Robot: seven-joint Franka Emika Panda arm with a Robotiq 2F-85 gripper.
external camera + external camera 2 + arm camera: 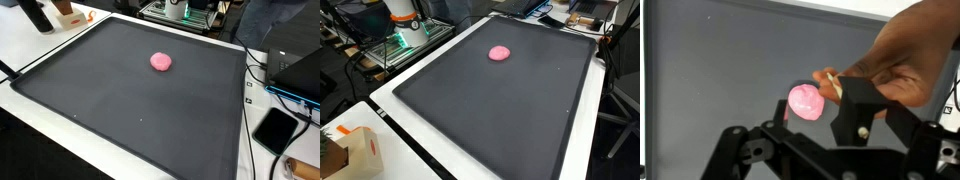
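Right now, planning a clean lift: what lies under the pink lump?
The pink lump rests on the dark mat in both exterior views. The patch directly beneath it is covered and cannot be seen.

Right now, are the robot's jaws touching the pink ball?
Apart. In both exterior views the pink ball lies alone on the black mat, no jaws near it.

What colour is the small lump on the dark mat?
The lump is pink, clearest in the wrist view.

To me the pink lump [161,62] looks soft and matt, like dough. The dark mat [110,95] looks smooth, dull and rubbery; the white tabletop [52,126] is smooth.
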